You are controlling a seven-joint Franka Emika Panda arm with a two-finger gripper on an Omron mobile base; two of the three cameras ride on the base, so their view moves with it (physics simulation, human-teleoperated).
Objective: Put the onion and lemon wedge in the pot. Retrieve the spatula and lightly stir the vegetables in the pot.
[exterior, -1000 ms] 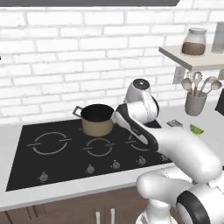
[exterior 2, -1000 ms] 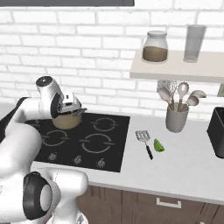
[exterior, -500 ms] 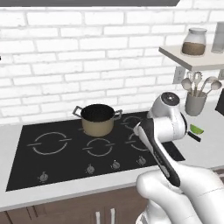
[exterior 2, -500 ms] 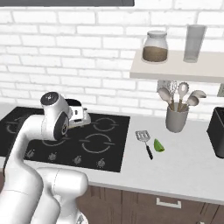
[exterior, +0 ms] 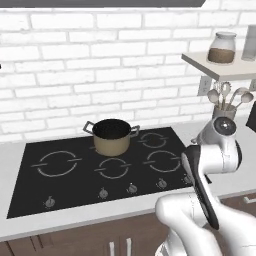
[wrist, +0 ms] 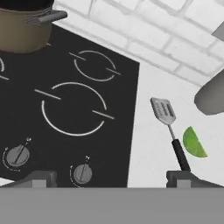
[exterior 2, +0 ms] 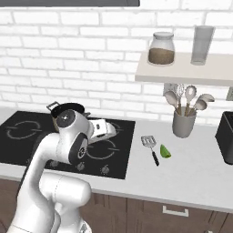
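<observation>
The tan pot [exterior: 112, 136] stands at the back of the black hob, its dark inside showing nothing I can make out; the onion is hidden. On the grey counter right of the hob lies the spatula [exterior 2: 150, 146], grey head away from me, with the green lemon wedge [exterior 2: 165, 151] just to its right. In the hand view the spatula [wrist: 168, 127] and lemon wedge [wrist: 194, 142] lie ahead to the right, the pot [wrist: 24, 26] at top left. My gripper [exterior 2: 110, 132] hovers over the hob's right burners, open [wrist: 111, 177] and holding nothing.
A grey utensil cup [exterior 2: 184, 124] with spoons stands behind the spatula. Above it a shelf [exterior 2: 182, 73] carries a jar [exterior 2: 162, 48] and a glass [exterior 2: 202, 38]. A dark appliance [exterior 2: 226, 141] sits at the far right. The brick wall backs the counter.
The arm has swung right from over the pot, across the hob toward the spatula and lemon wedge. The gripper stayed open throughout.
</observation>
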